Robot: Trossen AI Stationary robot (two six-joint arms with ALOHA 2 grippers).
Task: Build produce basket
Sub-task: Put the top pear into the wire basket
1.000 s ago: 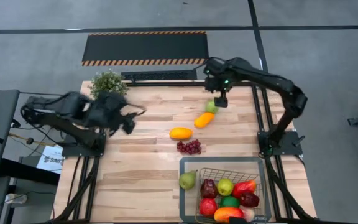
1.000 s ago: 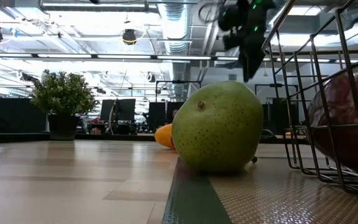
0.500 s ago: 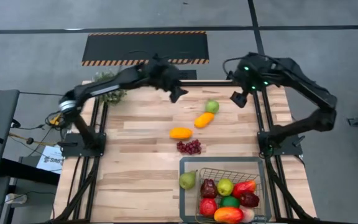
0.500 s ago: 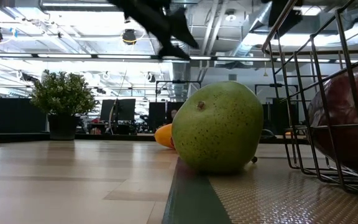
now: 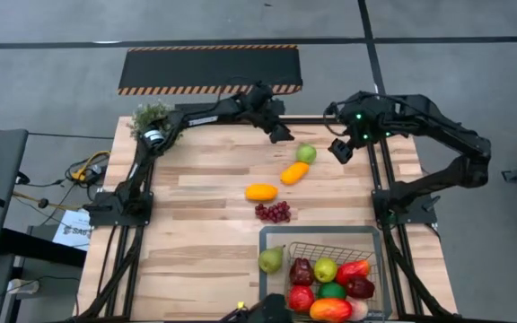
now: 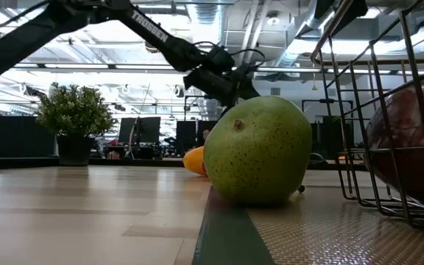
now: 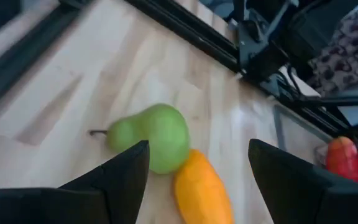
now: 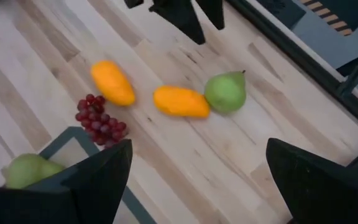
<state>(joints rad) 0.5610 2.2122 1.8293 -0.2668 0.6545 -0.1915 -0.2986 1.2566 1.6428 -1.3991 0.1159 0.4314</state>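
The left gripper (image 5: 279, 135) hangs over the far part of the worktop (image 5: 196, 224), fingers (image 7: 123, 174) spread and empty, just short of a green pear (image 5: 306, 153) that lies touching an orange fruit (image 5: 293, 172); from the wrist the pear sits between the fingers, so this looks like a line-up for picking it. The right gripper (image 5: 339, 150) is over the worktop's far right part near the same pear, fingers (image 8: 98, 174) also spread wide and holding nothing, probably standing clear to give the left arm room. The basket (image 5: 268, 235) sits at the near right corner, already holding red, green and maroon produce, with a second pear (image 5: 271, 260) resting on its flat rim outside the mesh. A yellow-orange fruit (image 5: 260, 191) and grapes (image 5: 274, 212) lie mid-worktop between the far pair and the basket, so a straight carry passes over them. The left half of the worktop is bare wood, with only a plant (image 5: 153, 117) at its far left corner. The pear is close to the far rail, and the two grippers are near each other there, which is the tightest spot.
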